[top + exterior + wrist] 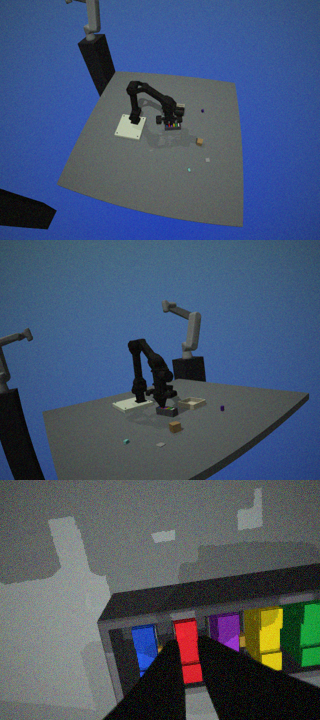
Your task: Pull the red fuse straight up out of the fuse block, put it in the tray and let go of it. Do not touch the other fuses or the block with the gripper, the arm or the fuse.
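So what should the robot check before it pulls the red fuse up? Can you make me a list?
1. Red fuse standing in the fuse block: ok.
2. Fingers on either side of it: ok.
3. Fingers squeezing it firmly: cannot tell.
4. Fingers not touching the blue fuse or purple fuse: cannot tell, the fingers overlap them in the wrist view.
5. Tray standing apart from the block: ok.
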